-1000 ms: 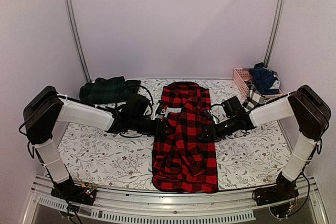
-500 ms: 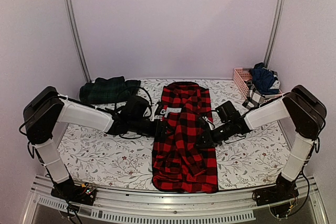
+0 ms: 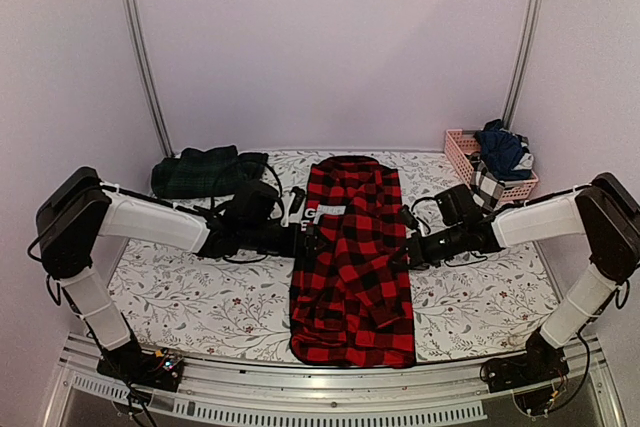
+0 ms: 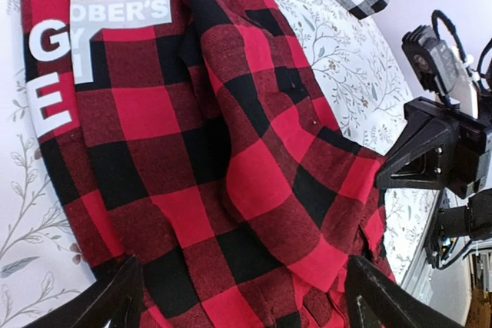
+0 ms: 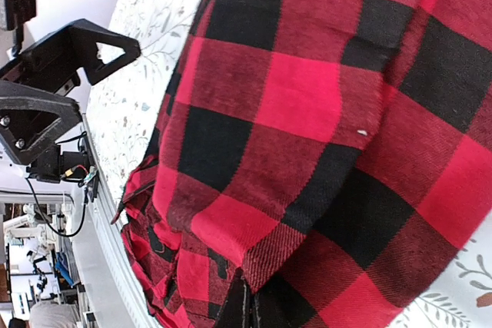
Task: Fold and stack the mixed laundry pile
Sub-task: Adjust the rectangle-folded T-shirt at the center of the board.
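The red-and-black checked flannel shirt [image 3: 352, 257] lies lengthwise in the middle of the table. My left gripper [image 3: 304, 239] sits at its left edge. In the left wrist view it [image 4: 242, 305] is open wide, with the shirt [image 4: 192, 151] lying under the gap. My right gripper [image 3: 408, 250] is at the shirt's right edge. In the right wrist view it [image 5: 257, 286] is shut, pinching a folded hem of the shirt [image 5: 307, 113]. A dark green tartan piece [image 3: 205, 171] lies at the back left. Navy clothes [image 3: 500, 147] fill the basket.
The pink slatted basket [image 3: 460, 147] stands at the back right, with a black-and-white checked piece [image 3: 487, 187] hanging over its front. The white leaf-patterned cloth [image 3: 200, 297] covers the table. A metal rail [image 3: 330, 387] runs along the near edge.
The right gripper reached in over the shirt's right side, closed on its edge and drew back to the right. The left jaws opened wider at the left edge.
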Controlling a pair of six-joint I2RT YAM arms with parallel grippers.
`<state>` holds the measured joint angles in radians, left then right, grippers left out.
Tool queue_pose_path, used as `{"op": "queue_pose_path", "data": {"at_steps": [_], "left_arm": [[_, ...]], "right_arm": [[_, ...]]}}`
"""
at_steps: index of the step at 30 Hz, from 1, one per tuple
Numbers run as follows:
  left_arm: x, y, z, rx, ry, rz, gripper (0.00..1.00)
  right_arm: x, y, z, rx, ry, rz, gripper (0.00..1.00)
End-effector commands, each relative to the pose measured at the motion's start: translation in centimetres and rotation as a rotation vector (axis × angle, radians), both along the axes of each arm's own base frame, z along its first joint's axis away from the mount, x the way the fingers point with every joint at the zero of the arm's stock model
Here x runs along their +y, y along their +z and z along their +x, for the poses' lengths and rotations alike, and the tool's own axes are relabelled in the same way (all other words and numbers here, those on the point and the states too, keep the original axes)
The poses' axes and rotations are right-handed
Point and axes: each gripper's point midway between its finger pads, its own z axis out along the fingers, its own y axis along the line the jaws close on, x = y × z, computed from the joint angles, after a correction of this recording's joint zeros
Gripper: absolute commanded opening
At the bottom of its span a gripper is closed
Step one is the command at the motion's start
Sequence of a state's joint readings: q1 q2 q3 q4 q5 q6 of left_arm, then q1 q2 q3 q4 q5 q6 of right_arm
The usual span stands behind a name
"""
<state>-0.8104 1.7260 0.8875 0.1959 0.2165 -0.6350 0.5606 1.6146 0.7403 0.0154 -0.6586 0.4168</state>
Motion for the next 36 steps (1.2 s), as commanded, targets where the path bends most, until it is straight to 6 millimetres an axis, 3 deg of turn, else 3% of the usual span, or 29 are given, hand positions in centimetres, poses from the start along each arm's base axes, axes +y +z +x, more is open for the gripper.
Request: {"op": "queue_pose_path", "data": {"at_steps": [1, 8, 12, 14, 16, 19, 25, 28, 32, 35, 36], "left_arm": [[0.2, 0.5, 1.4, -0.05, 0.027, 0.033, 0.91], [0.3, 0.0, 2.2, -0.055, 0.046, 0.073, 0.91], [-0.1, -0.3, 2.5, -0.061, 0.032, 0.092, 0.9], [-0.4, -0.5, 2.8, -0.064, 0.023, 0.106, 0.9], [-0.6, -0.4, 3.2, -0.074, 0.018, 0.121, 0.89], [-0.9, 0.2, 3.5, -0.112, -0.008, 0.122, 0.87], [-1.0, 2.1, 5.0, -0.167, -0.032, 0.093, 0.69], [-2.7, 3.3, 4.5, -0.176, -0.131, -0.003, 0.59], [-5.7, 3.0, 2.6, -0.132, -0.289, -0.094, 0.45], [-7.0, 2.1, 1.6, -0.094, -0.354, -0.144, 0.38], [-7.9, 0.7, 1.2, -0.065, -0.379, -0.144, 0.36]], "right_arm": [[-1.8, -3.3, -0.8, 0.067, -0.043, -0.069, 0.0], [-2.6, -5.7, -2.5, 0.127, -0.042, -0.092, 0.0], [-2.2, -5.4, -2.9, 0.135, -0.014, -0.059, 0.01], [-2.1, -5.0, -2.5, 0.12, -0.014, -0.066, 0.11], [-2.1, -4.3, -1.6, 0.082, -0.026, -0.081, 0.28], [-2.2, -2.3, 0.5, -0.003, -0.051, -0.094, 0.37], [-1.5, 2.6, 5.0, -0.202, -0.076, -0.106, 0.39], [-0.3, 4.1, 6.6, -0.252, -0.057, -0.086, 0.4], [1.6, 4.6, 8.5, -0.272, -0.02, -0.041, 0.39], [2.7, 3.4, 9.4, -0.243, -0.004, -0.016, 0.39], [3.3, 1.6, 10.1, -0.216, 0.005, 0.003, 0.38]]}}
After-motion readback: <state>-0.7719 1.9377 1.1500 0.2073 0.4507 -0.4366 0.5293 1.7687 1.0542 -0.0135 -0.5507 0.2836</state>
